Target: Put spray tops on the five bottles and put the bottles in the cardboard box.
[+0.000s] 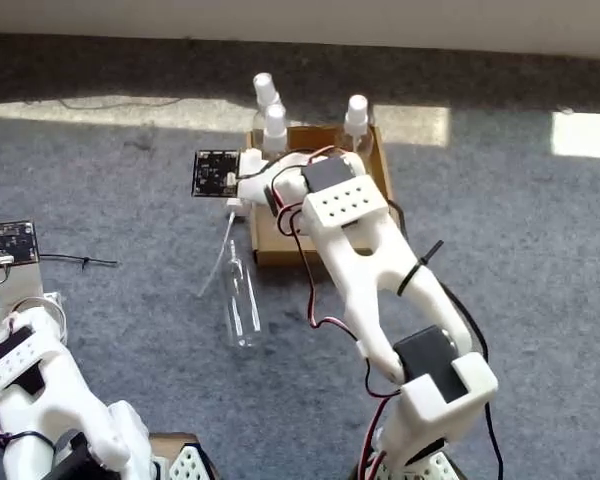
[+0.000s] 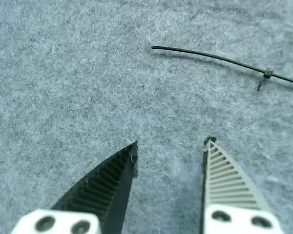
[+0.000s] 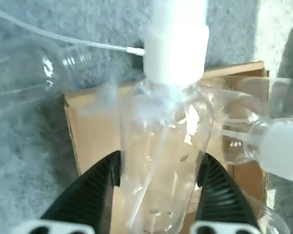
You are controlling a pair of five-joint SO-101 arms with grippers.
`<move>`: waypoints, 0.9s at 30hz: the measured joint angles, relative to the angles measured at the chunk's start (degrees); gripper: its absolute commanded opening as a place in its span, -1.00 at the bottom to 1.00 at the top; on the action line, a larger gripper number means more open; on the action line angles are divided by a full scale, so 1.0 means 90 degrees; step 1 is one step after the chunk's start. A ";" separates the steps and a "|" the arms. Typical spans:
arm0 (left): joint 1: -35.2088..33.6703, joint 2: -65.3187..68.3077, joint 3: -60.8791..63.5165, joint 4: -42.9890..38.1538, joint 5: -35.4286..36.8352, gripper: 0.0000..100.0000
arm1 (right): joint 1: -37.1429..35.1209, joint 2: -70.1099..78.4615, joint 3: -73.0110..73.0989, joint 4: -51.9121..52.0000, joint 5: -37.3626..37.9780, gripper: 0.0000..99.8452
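Observation:
My right gripper [image 3: 158, 168] is shut on a clear bottle [image 3: 161, 131] with a white spray top [image 3: 176, 48], held over the cardboard box [image 3: 93, 131]. From above, that bottle [image 1: 275, 125] is hidden under the right gripper, and three other topped bottles stand at the box's [image 1: 270, 250] far side. An uncapped bottle [image 1: 242, 300] lies on the carpet in front of the box, with a loose spray top's thin tube [image 1: 218, 252] beside it. My left gripper [image 2: 168, 146] hangs open over bare carpet at the left, holding nothing.
A black zip tie [image 2: 219, 58] lies on the carpet just beyond the left gripper, also seen from above [image 1: 80, 260]. The right arm [image 1: 370, 250] covers most of the box. Grey carpet lies open to the right and left of the box.

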 measured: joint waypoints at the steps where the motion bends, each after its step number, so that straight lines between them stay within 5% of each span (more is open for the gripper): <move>1: 0.0000 0.0000 0.0000 0.0000 0.0000 -0.59 | -0.0059 -0.0068 0.0000 0.0049 0.0000 -0.75; 16: 0.0000 0.0000 0.0000 0.0000 0.0000 -0.59 | -0.0772 -0.0821 0.0000 0.0928 -0.0049 -0.85; 27: 0.0000 0.0000 0.0000 0.0000 0.0000 -0.59 | -0.0987 -0.1475 0.0000 0.0928 -0.2081 -0.89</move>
